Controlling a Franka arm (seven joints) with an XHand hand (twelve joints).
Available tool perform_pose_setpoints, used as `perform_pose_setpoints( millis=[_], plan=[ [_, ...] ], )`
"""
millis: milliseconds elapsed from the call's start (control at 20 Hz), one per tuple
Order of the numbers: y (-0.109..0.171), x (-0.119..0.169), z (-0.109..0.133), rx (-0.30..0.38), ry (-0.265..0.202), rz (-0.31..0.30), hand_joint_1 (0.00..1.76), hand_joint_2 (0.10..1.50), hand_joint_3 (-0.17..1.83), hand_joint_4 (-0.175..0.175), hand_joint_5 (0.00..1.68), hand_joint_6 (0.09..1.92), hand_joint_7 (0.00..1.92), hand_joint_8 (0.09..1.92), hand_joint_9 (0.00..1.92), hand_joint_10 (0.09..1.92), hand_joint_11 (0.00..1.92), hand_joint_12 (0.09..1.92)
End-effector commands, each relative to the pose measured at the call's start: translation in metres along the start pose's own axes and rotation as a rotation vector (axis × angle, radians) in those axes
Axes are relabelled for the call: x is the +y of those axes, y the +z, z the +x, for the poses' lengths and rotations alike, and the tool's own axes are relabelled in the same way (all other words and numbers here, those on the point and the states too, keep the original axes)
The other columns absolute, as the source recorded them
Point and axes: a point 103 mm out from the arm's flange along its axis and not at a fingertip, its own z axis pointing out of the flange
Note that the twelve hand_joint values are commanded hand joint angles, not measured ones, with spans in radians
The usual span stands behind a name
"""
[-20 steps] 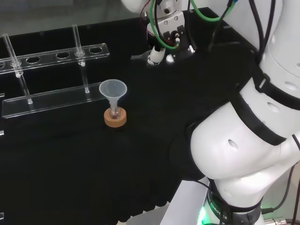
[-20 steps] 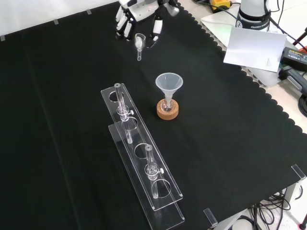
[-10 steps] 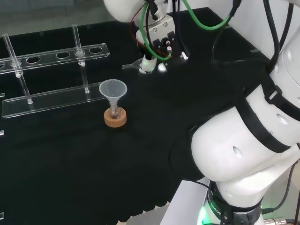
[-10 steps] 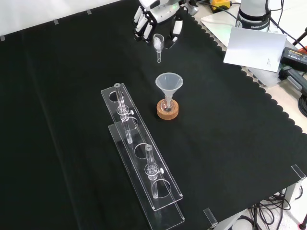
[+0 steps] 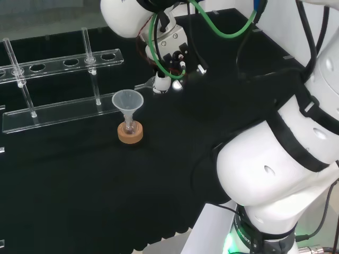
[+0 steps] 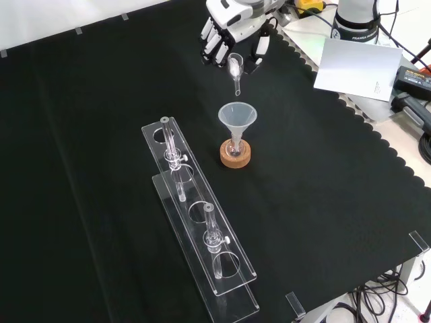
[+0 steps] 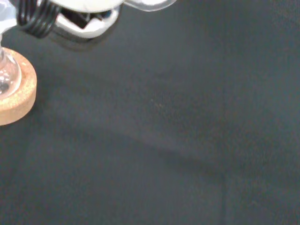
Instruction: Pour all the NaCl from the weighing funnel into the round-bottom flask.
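A small round-bottom flask stands on a cork ring mid-cloth, with a clear plastic funnel in its neck. The same funnel, flask and cork ring appear in the head view. The hand hovers just beyond the funnel in the front view, fingers and thumb curled round the glass weighing funnel, whose stem points down toward the funnel's rim. In the head view the hand is right of and above the funnel, the weighing funnel's spout pointing left. The wrist view catches the cork ring.
A clear acrylic tube rack with glass tubes stands left of the flask in the front view, and behind it in the head view. A white sheet lies off the cloth at the front view's upper right. The arm's white links stand at the head view's right.
The hand has carried the weighing funnel toward the flask: rightward and nearer in the front view, leftward in the head view. Flask, funnel and rack have stayed put.
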Motion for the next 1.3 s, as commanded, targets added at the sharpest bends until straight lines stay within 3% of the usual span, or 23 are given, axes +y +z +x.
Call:
perform_pose_setpoints(
  millis=[50,550,1300],
  plan=[
    [-0.001,0.009,0.011,-0.049,0.002,0.045,1.09,0.67,0.72,0.175,1.16,0.9,0.62,0.65,1.0,0.32,0.86,1.01],
    [-0.007,0.019,0.018,-0.121,0.024,0.093,1.09,0.67,0.72,0.175,1.17,0.89,0.61,0.65,1.0,0.32,0.86,1.01],
    [-0.01,0.022,0.025,-0.207,0.018,0.124,1.1,0.67,0.71,0.175,1.17,0.88,0.6,0.65,0.99,0.31,0.86,1.01]
  ],
)
